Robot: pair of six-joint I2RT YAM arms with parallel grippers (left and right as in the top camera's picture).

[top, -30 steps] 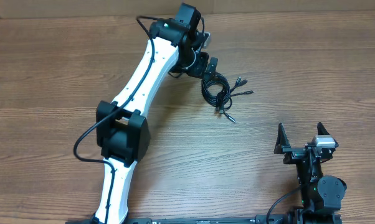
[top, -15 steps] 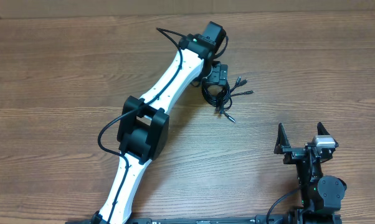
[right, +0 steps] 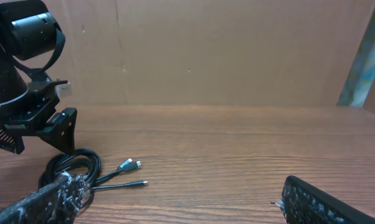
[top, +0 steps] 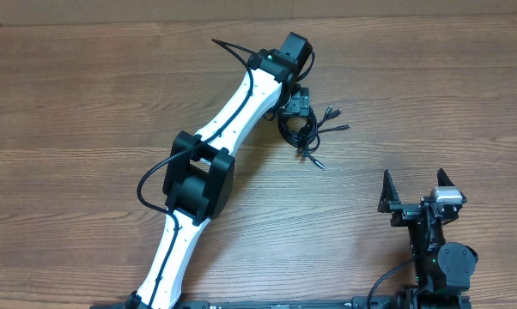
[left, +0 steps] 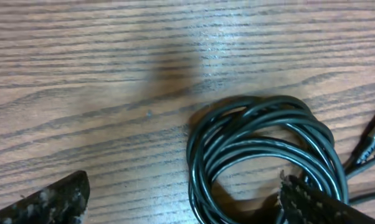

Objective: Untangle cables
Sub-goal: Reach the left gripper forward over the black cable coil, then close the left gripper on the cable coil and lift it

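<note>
Left gripper (left: 182,182), fingers apart, hovers over the coiled cables (left: 262,140); best to grip the bundled strands together. Right gripper (top: 413,190) rests well apart, fingers spread.

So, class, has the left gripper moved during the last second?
Yes. In the overhead view the left gripper has shifted rightward, ending over the upper edge of the cables, which lay unmoved.

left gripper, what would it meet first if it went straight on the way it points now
Probably the coil of cables, lying on the table ahead of the left gripper, between its open fingers and nearer one of them. Depth is hard to judge.
</note>
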